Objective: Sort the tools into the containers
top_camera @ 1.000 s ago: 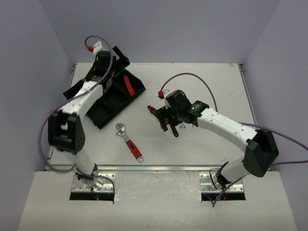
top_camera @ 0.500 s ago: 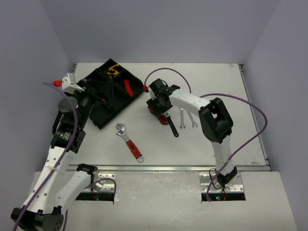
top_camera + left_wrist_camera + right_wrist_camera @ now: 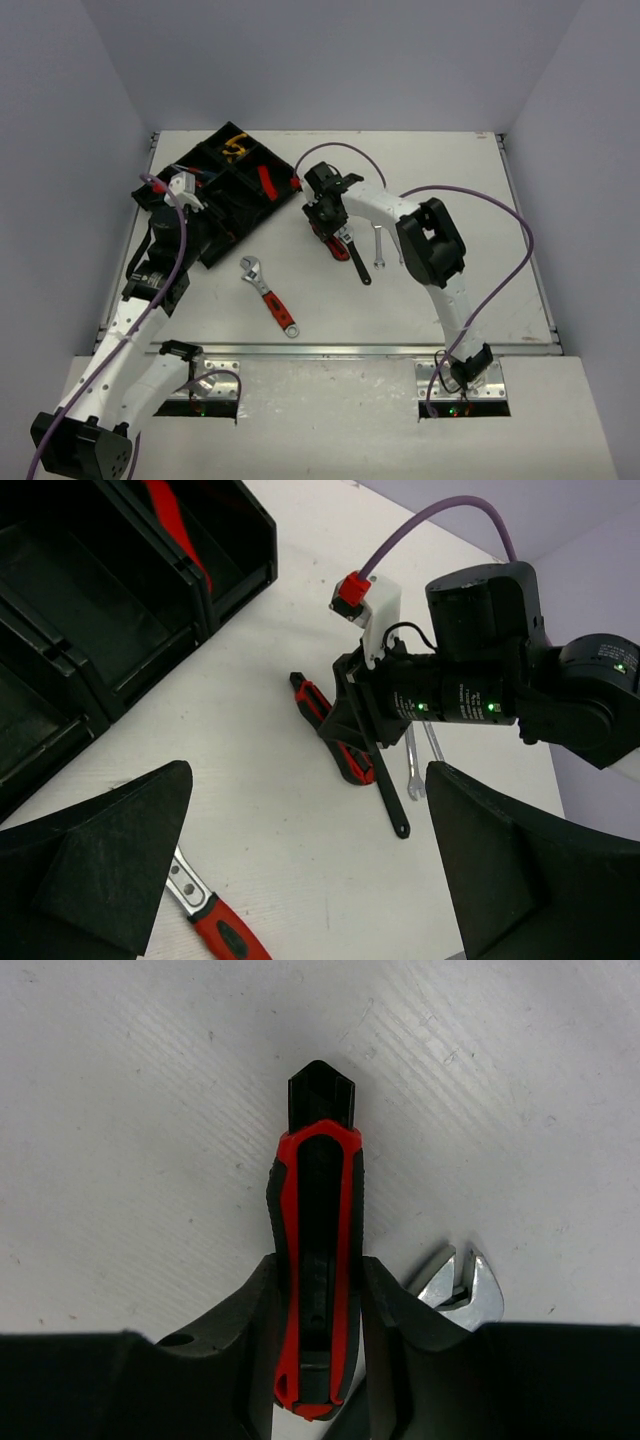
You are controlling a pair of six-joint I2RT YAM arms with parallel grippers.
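Note:
A red and black utility knife (image 3: 318, 1220) lies flat on the white table, and my right gripper (image 3: 318, 1280) is shut on its rear half, one finger (image 3: 250, 1310) pressed to each side. From above, that gripper (image 3: 328, 232) sits mid-table, right of the black divided tray (image 3: 212, 255). A black-handled adjustable wrench (image 3: 356, 262) lies right beside the knife, its silver head (image 3: 460, 1285) next to my right finger. A red-handled adjustable wrench (image 3: 270, 297) lies nearer the front. My left gripper (image 3: 305, 810) hangs open and empty by the tray's near-left edge (image 3: 192, 200).
Two silver spanners (image 3: 379, 248) lie just right of the right gripper. The tray holds yellow pliers (image 3: 236, 147) in a far compartment and a red knife (image 3: 266, 180) in a right one. The red-handled wrench (image 3: 215, 925) lies to the right of the left gripper.
The right gripper moved left onto the utility knife and its jaws closed on it. The left arm drew back from the tray's far end to its near-left edge, still open.

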